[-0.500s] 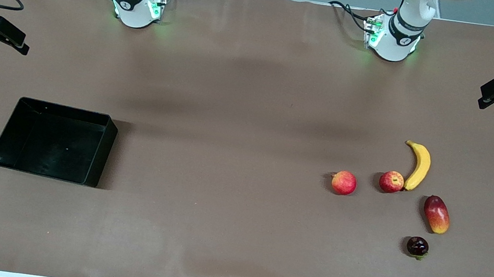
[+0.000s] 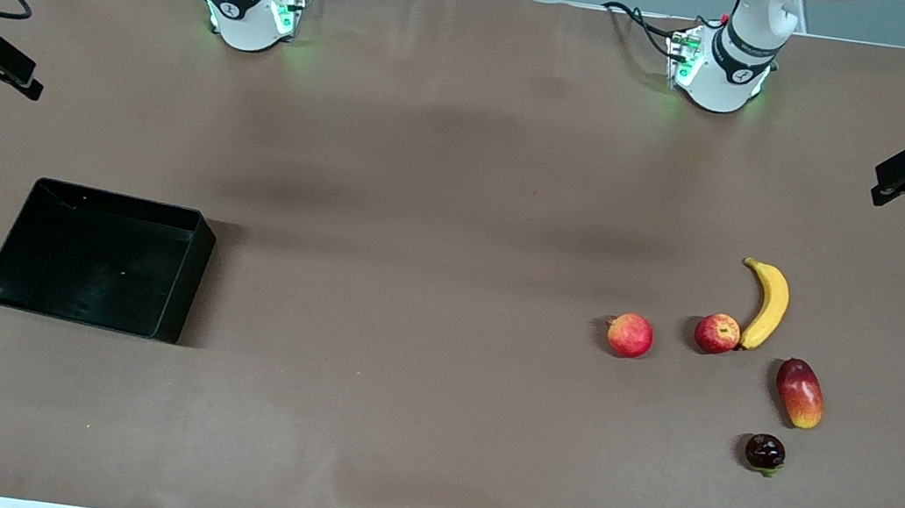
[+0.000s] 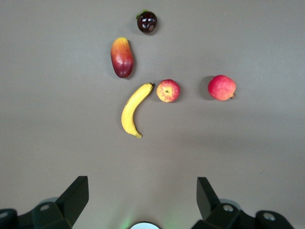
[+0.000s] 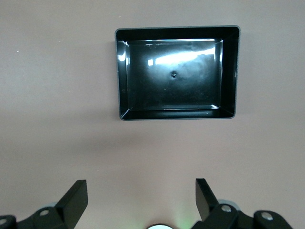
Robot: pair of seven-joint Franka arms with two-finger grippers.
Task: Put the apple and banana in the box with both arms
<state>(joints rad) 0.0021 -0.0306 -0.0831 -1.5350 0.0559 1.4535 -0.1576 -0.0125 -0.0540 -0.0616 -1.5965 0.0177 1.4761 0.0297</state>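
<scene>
Tabletop (image 2: 430, 286) banana (image 2: 767, 305) well below left gripper (image 3: 142, 198)

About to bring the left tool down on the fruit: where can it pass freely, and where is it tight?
Bare cloth runs from the box to the pinkish fruit. Tight spot: apple touching the banana, with the mango and dark fruit nearer the camera. Left tool and right tool are open, high at the table's ends.

Red apple (image 2: 717, 334) touching curved yellow banana (image 2: 766, 305), black box (image 2: 183, 278) well apart
</scene>
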